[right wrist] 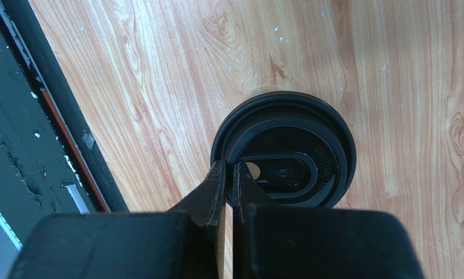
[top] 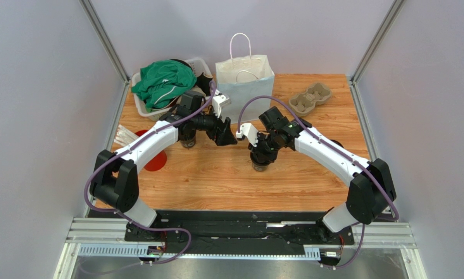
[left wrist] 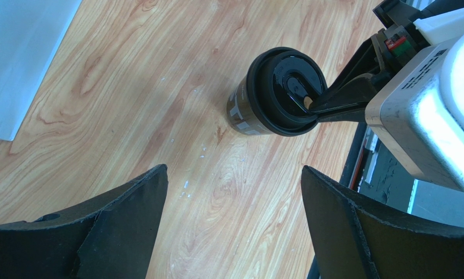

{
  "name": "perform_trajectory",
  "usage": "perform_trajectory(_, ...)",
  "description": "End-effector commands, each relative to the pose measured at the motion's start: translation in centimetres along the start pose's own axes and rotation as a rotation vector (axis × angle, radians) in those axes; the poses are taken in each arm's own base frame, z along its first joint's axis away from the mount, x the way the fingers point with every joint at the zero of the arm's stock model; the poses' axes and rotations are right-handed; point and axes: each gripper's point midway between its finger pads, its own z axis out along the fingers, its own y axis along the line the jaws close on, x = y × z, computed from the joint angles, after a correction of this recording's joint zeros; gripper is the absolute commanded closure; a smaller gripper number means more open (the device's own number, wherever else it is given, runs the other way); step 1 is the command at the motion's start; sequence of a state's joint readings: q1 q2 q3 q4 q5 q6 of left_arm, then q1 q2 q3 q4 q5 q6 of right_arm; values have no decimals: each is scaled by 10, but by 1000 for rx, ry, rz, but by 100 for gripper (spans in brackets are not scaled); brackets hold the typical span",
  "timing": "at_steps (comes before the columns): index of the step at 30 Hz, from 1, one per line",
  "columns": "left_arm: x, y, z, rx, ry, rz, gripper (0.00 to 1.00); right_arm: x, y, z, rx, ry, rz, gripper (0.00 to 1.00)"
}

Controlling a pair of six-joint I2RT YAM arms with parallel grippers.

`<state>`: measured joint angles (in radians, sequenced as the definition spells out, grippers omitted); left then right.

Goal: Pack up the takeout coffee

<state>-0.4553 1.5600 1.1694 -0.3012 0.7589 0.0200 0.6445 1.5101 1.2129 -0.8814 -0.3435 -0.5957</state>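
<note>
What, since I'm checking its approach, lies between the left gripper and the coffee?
Only bare table, seen in the left wrist view between left gripper and coffee.

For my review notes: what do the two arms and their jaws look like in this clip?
The left arm and right arm have white links, black joints and looping purple cables. A white camera block sits at each wrist. The jaws are matte black and wedge-shaped.
</note>
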Motion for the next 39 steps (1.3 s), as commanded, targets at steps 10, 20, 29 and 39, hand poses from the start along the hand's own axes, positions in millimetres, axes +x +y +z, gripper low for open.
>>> perform_trajectory(10, -6, -3, 1, 32, -27, 19, 8, -11, -6, -4, -2, -33, -11, 89)
perform_trajectory(20, -6, -2, 3, 35, -25, 14, 8, -26, -6, -25, 42, -101, -37, 62)
perform_trajectory(29, -2, -1, 6, 46, -13, 1, 8, -41, -5, -52, 100, -185, -61, 55)
perform_trajectory(39, 4, -17, 33, 96, 82, -66, 3, -36, -43, -102, 319, -268, 64, 28)
